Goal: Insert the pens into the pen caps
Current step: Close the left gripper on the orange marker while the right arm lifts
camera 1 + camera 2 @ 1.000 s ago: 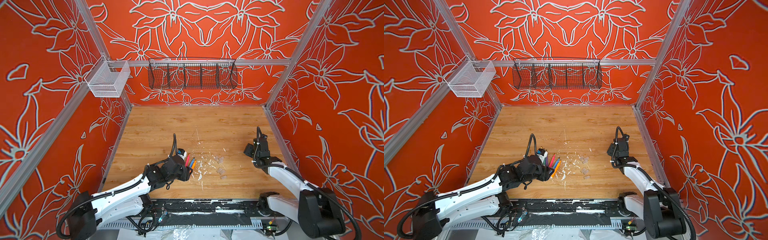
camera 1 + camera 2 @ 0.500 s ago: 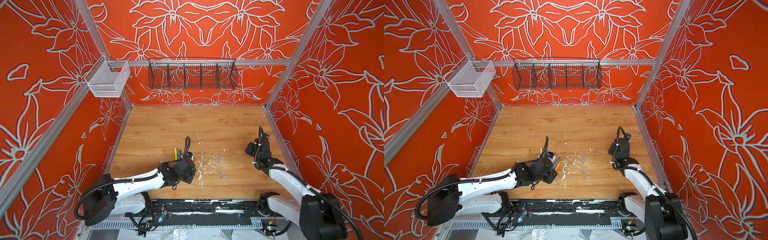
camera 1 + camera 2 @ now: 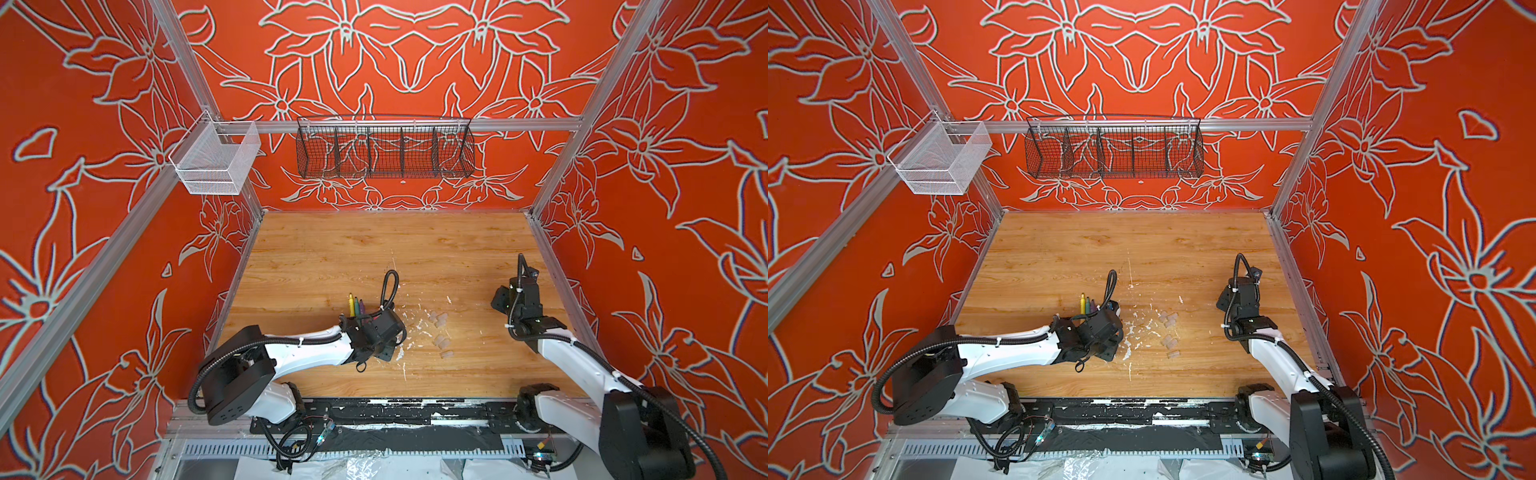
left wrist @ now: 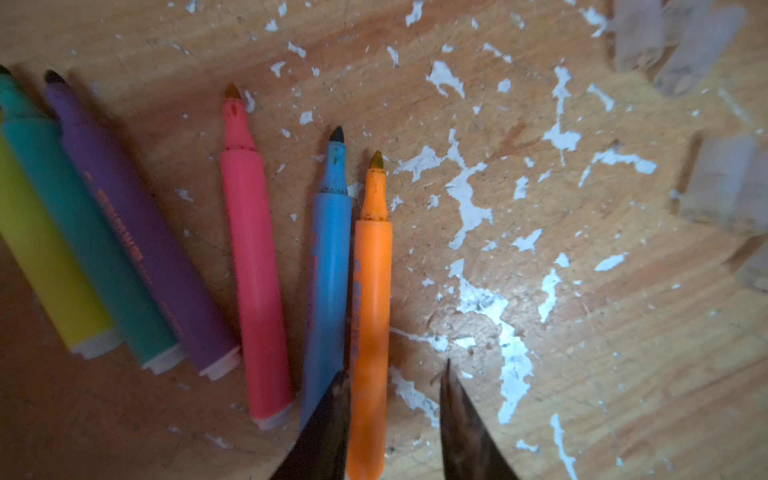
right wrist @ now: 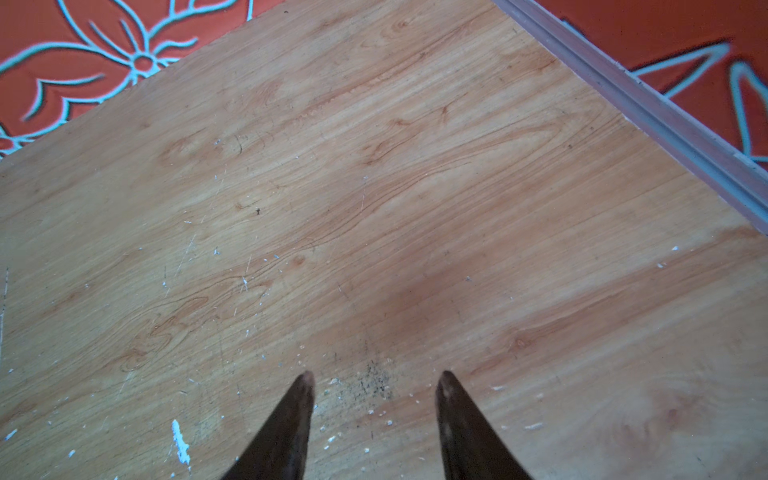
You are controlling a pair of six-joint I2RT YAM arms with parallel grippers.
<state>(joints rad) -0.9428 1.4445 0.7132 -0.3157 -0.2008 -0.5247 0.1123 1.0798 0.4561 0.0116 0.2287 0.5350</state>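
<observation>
Six pens lie fanned on the wooden table point(image 4: 582, 374): yellow point(image 4: 37, 249), green point(image 4: 95, 249), purple point(image 4: 153, 249), pink point(image 4: 257, 270), blue point(image 4: 328, 270) and orange point(image 4: 372, 291). My left gripper point(image 4: 395, 368) is open and straddles the orange pen's rear end. One finger point(image 4: 328, 415) sits in the seam between blue and orange; a gap separates the other finger from the barrel. In both top views the left gripper point(image 3: 374, 328) point(image 3: 1098, 330) covers three pens. Clear pen caps point(image 3: 438, 320) point(image 3: 1169, 341) point(image 4: 723, 183) lie just right of it. My right gripper point(image 5: 376, 374) point(image 3: 500, 299) is open over bare wood.
White paint flecks point(image 4: 469, 203) cover the wood between pens and caps. A grey rail point(image 5: 665, 124) edges the table near the right gripper. A black wire basket point(image 3: 384, 149) and a white mesh basket point(image 3: 216, 166) hang high on the walls.
The left arm swung right and down over the pens, now covering the pink, blue and orange ones, and its jaws narrowed around the orange pen. The right jaws narrowed a little; that arm barely moved.
</observation>
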